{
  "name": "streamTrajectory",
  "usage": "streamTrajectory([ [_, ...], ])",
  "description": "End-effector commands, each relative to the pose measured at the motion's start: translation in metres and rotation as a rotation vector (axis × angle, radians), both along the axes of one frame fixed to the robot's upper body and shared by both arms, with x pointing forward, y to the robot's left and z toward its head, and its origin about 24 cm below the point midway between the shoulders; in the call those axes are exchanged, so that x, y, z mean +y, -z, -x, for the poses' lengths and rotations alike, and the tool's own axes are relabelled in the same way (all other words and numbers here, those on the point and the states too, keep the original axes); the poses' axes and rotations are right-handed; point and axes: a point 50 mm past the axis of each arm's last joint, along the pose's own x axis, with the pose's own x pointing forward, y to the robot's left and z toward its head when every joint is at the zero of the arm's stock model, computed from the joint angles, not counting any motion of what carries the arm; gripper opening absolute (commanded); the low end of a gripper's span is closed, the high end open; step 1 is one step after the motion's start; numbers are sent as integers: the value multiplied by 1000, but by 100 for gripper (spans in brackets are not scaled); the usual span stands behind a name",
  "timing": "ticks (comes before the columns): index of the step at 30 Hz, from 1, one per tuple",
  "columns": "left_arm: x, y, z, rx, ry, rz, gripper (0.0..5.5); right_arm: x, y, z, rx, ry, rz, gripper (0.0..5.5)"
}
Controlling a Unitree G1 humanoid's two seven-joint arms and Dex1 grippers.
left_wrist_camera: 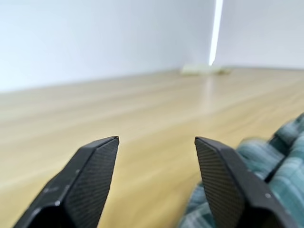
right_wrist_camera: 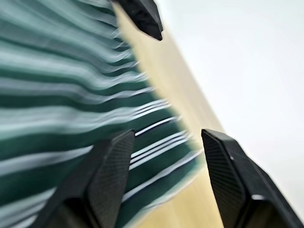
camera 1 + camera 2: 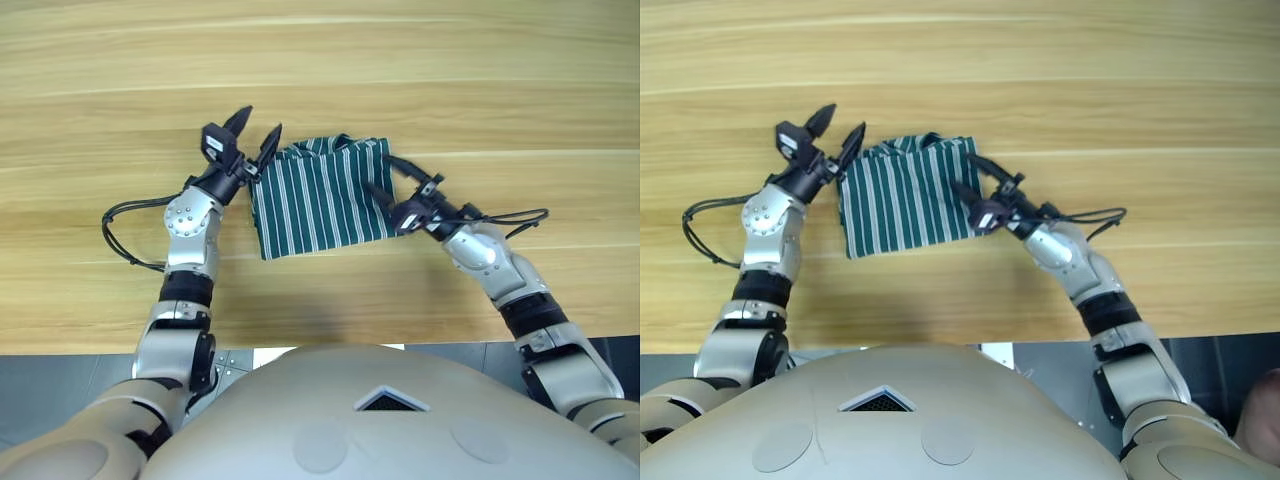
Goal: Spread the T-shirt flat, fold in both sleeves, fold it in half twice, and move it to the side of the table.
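The T-shirt point(image 3: 320, 195) is soft green cloth with thin white stripes, folded into a compact, roughly square bundle. Its far edge is slightly rumpled. It lies on a smooth desk point(image 3: 400, 60) of pale wood grain, between the two tools.

The left tool point(image 3: 262, 120) is released, its two black tapered fingers point(image 1: 90, 180) spread wide with nothing between them. The wrist view shows a fine woven texture on the inner faces of the fingers. The shirt's far corner sits just beside the finger nearer the cloth; I cannot tell whether they touch. The left forearm rises from the near desk edge and angles away toward that corner, wrist bent inward. A black cable point(image 3: 120, 215) loops on the desk outside it.

The right tool point(image 3: 380, 172) is also released, fingers well parted over the shirt's opposite side edge. In its wrist view one finger point(image 2: 109, 180) is above the striped cloth and the other is past the hem, above bare wood. Whether either presses on the cloth cannot be told. The right forearm reaches in diagonally from the outer near side, elbow out. A second cable point(image 3: 520, 215) trails behind its wrist.
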Motion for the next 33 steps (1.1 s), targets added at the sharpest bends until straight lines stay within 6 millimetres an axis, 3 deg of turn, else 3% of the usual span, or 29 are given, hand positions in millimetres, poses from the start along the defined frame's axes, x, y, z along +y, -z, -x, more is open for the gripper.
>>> streamTrajectory([
  [1, 6, -32, 24, -157, 24, 227, 296, -5, -58, -7, -106, 85, -349, 261],
  [3, 7, -44, 33, -196, 19, 353, 296, 12, -63, -8, -43, 48, -430, 261],
  [4, 9, -47, 36, -201, -1, 417, 296, 25, -55, -9, 20, 17, -419, 261],
  [6, 16, -44, 37, -175, -68, 535, 296, 51, -30, -11, 120, -28, -320, 261],
  [8, 27, -28, 33, -109, -201, 622, 296, 68, 10, -12, 276, -44, -171, 261],
  [12, 46, -1, 26, 7, -419, 708, 296, 66, 69, -12, 626, 74, -107, 261],
  [15, 45, 5, 21, 47, -454, 760, 296, 44, 78, -31, 725, 225, -168, 261],
  [19, 49, 10, 28, 55, -491, 784, 296, 10, 78, -67, 906, 485, -391, 261],
  [21, 54, 12, 34, 47, -519, 786, 296, -22, 74, -85, 992, 698, -552, 261],
  [24, 58, 15, 45, 26, -557, 761, 296, -95, 50, -101, 877, 1115, -792, 261],
  [27, 71, 19, 67, -13, -668, 716, 296, -154, 34, -90, 700, 1507, -934, 261],
  [29, 79, 23, 80, -23, -750, 661, 296, -179, 34, -72, 605, 1732, -962, 261],
  [31, 89, 28, 93, -18, -836, 601, 296, -189, 35, -62, 548, 1862, -970, 261],
  [33, 102, 34, 107, -1, -959, 553, 296, -186, 34, -63, 510, 1905, -966, 261],
])
